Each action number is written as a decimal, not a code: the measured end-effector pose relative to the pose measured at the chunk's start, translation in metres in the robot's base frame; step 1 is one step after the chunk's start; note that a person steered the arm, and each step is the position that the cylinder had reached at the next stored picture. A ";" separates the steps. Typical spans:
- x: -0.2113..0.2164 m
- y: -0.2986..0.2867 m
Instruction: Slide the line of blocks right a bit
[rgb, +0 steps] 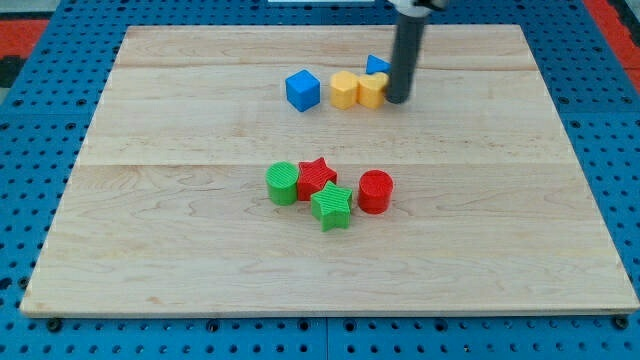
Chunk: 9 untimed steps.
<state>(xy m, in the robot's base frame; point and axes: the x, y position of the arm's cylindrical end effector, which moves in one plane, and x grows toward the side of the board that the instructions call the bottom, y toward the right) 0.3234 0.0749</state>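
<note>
My tip (397, 99) sits on the wooden board (180, 250) in the upper middle of the view, right against the view's right side of a yellow block (372, 91) – contact looks made, though the rod covers the exact edge. The rod is a plain dark bar w/ no jaws, so it holds nothing; it only presses sideways.

The top line of blocks runs approx. left to right: a blue cube (302, 90), then a small gap, then a yellow hexagonal block touching the second yellow one, w/ rounded lobes, by the tip. Behind that pair, toward the view's top, a second blue block (377, 65) peeks out, partly hidden by the rod – it looks triangular.

Lower down, well apart from the tip, a second cluster sits near the board's centre: a green cylinder (283, 183) touching a red star (317, 177), a green star (331, 206) just below the red star, and a red cylinder (375, 191) just beside it on the view's right.

The board rests on a blue pegboard surface (30, 150).
</note>
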 end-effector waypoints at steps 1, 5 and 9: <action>0.020 0.018; -0.048 -0.023; -0.078 -0.109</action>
<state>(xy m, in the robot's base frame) 0.2453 -0.0340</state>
